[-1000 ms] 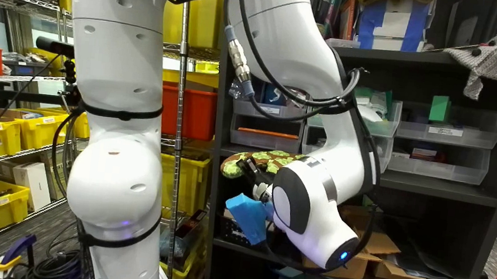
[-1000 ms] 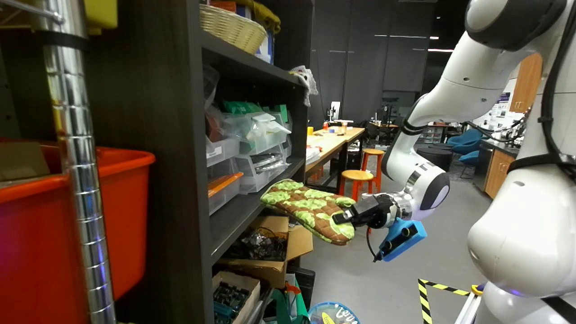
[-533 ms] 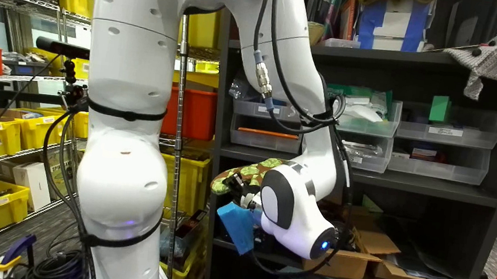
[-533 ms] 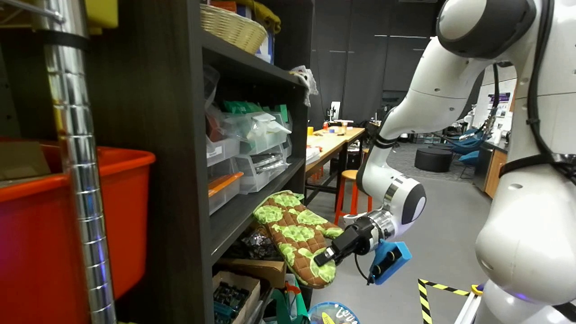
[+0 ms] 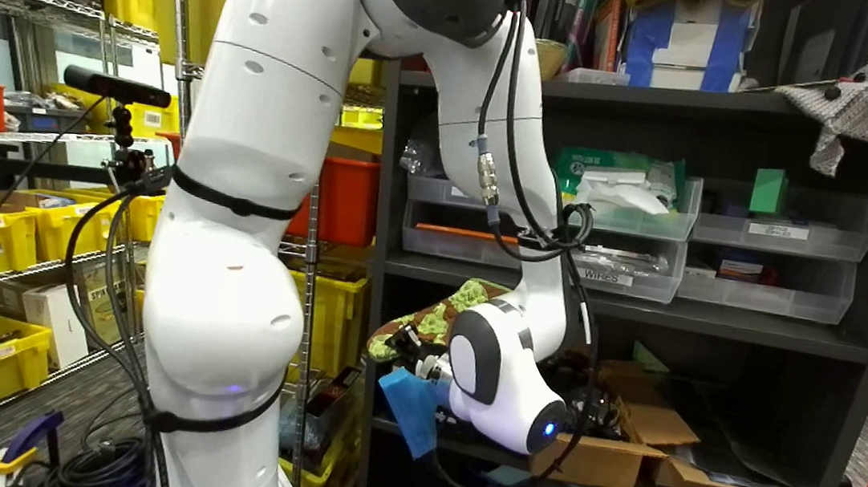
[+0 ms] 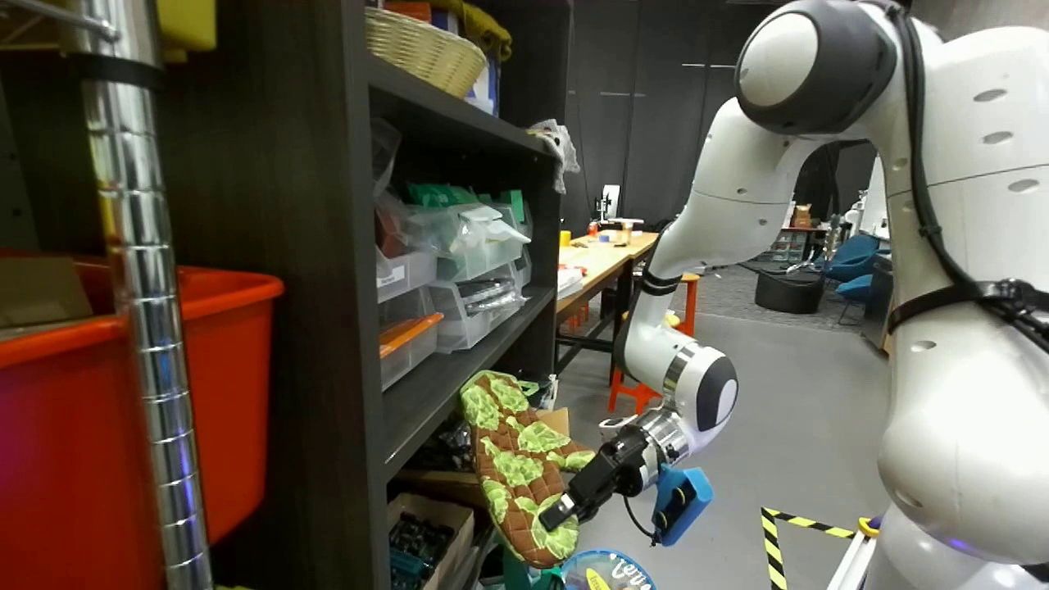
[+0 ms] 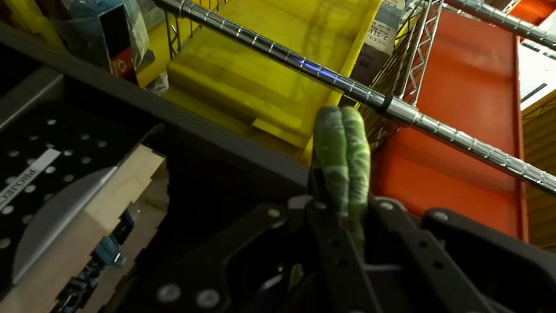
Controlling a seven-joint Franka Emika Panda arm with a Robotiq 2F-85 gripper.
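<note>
Gripper [image 6: 560, 511] around oven mitt's [image 6: 518, 463] lower end

An exterior view faces the dark shelf [image 5: 724, 326] head-on, an exterior view peers along its front edge [image 6: 426, 424]; I spot the arm [image 6: 729, 225] in both. Wrist cam's super close, aimed past the gripper [image 7: 347, 200] at a yellow bin [image 7: 260, 87].

My jaws have come down, carrying the oven mitt [image 6: 518, 469] lower and further left in an exterior view, where it now tilts more steeply. My elbow [image 6: 819, 70] has dropped; in an exterior view, the WIRES bin [image 5: 646, 286] has emerged from behind my arm [image 5: 467, 86].
</note>
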